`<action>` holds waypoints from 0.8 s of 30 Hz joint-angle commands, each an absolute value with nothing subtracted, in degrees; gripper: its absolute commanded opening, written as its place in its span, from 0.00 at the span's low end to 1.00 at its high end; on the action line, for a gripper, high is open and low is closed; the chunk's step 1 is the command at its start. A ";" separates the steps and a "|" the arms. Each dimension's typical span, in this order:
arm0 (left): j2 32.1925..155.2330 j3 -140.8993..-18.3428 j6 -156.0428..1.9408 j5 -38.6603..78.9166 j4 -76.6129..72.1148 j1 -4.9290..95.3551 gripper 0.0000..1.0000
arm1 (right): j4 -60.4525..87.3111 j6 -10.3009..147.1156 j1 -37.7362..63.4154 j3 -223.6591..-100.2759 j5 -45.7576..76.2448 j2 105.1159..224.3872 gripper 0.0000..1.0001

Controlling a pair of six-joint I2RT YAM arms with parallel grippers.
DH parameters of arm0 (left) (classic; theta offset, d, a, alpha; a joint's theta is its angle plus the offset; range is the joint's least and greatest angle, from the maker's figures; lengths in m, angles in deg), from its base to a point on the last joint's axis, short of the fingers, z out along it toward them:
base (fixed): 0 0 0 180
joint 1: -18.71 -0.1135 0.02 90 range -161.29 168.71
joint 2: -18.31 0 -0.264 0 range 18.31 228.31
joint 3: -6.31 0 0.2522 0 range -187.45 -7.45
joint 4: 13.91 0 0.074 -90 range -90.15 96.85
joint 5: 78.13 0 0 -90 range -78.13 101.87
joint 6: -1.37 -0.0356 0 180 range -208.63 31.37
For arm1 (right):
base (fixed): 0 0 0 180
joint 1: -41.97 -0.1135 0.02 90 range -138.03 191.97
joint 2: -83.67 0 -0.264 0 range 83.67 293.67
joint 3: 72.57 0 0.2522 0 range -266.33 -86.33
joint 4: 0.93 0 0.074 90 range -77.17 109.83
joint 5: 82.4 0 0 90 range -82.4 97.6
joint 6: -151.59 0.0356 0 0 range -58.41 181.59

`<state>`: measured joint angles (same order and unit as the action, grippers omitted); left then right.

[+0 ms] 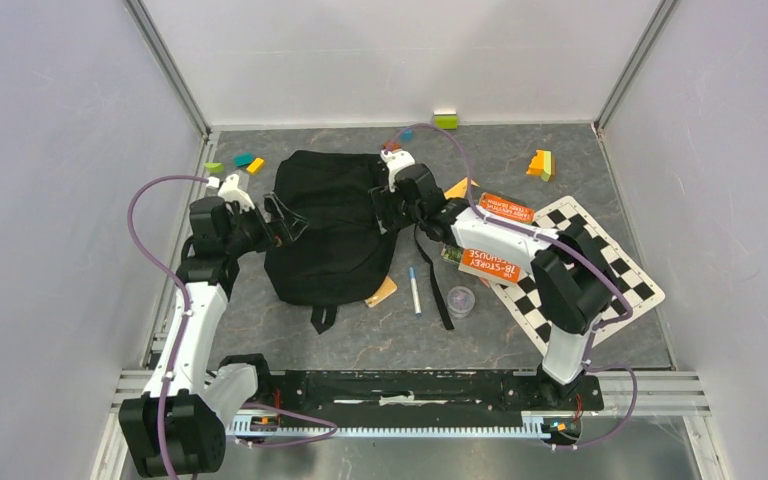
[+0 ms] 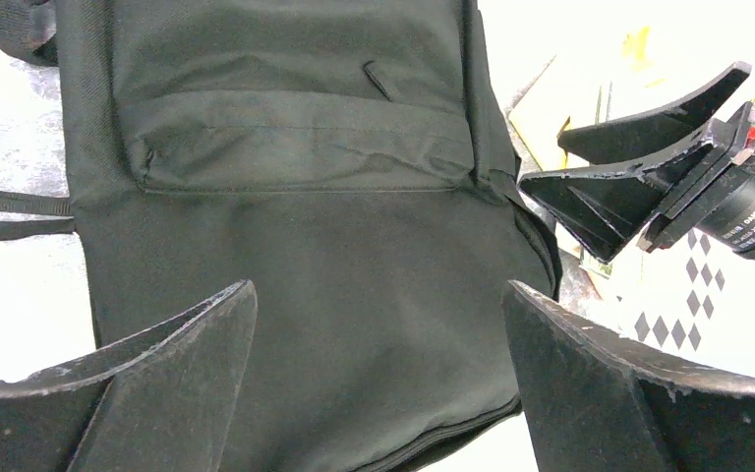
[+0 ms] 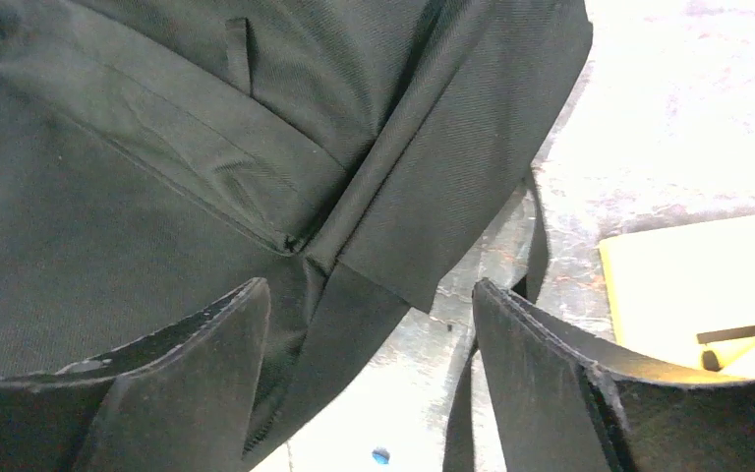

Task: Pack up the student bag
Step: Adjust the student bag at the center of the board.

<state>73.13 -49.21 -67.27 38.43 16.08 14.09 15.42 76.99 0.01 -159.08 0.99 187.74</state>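
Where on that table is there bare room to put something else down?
The strip between the soft black fabric backpack and the black front rail is bare, as is the back patch left of the orange-yellow wedge block. Right of the backpack is crowded: white pen, clear round jar, orange books, checkered board.

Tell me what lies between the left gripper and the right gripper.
The student bag fills that stretch, with the left gripper at its left edge and the right gripper at its right edge. The top external view shows it, as does the left wrist view.
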 commanded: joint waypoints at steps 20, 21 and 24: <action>71.48 -49.00 -66.70 34.72 16.20 14.32 1.00 | 14.90 95.45 -10.15 -144.11 -2.79 173.85 0.98; 71.56 -48.94 -66.67 34.73 16.20 14.33 1.00 | 14.35 96.05 -10.24 -143.35 -3.26 173.22 0.98; 71.65 -49.09 -66.66 34.72 16.20 14.32 1.00 | 13.28 97.96 -10.24 -141.09 -5.28 170.50 0.98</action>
<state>72.41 -48.84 -67.18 35.53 16.91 14.09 16.23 93.73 -10.22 -143.46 -1.96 175.11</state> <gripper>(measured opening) 0.993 0.979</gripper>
